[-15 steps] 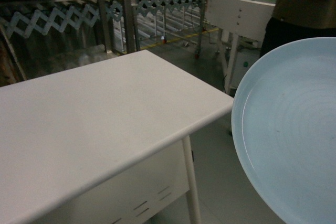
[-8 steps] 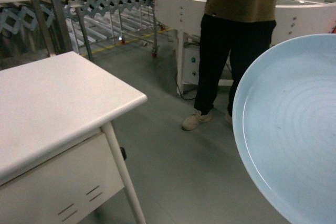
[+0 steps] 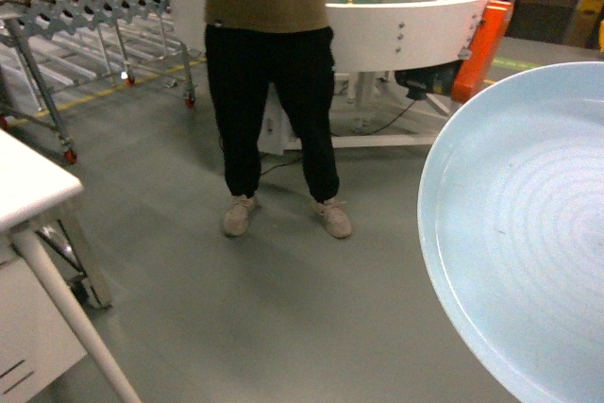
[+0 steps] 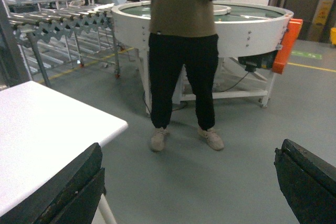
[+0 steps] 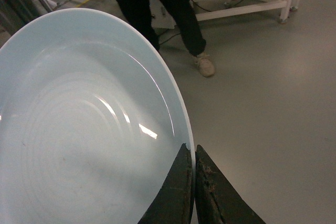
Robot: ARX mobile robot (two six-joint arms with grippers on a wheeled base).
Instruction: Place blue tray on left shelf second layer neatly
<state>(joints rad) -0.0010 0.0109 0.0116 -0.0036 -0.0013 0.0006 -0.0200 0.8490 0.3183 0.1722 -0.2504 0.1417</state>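
Tray [image 3: 528,243] is carried at the view's right, over bare floor, rim pinched by right gripper [image 5: 193,182]. Shelf not in view, so placing is still ahead. Person [image 3: 269,82] stands ahead. Left gripper [image 4: 189,182] spread, holding nothing.

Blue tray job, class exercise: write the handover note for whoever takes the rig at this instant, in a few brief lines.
Right gripper: shut on the rim of the blue tray, held over the floor.
Left gripper: open, empty.
White table stands at left; a person stands ahead.
Done: tray picked up.
Left: the shelf is not in view; find it and set the tray on its second layer.
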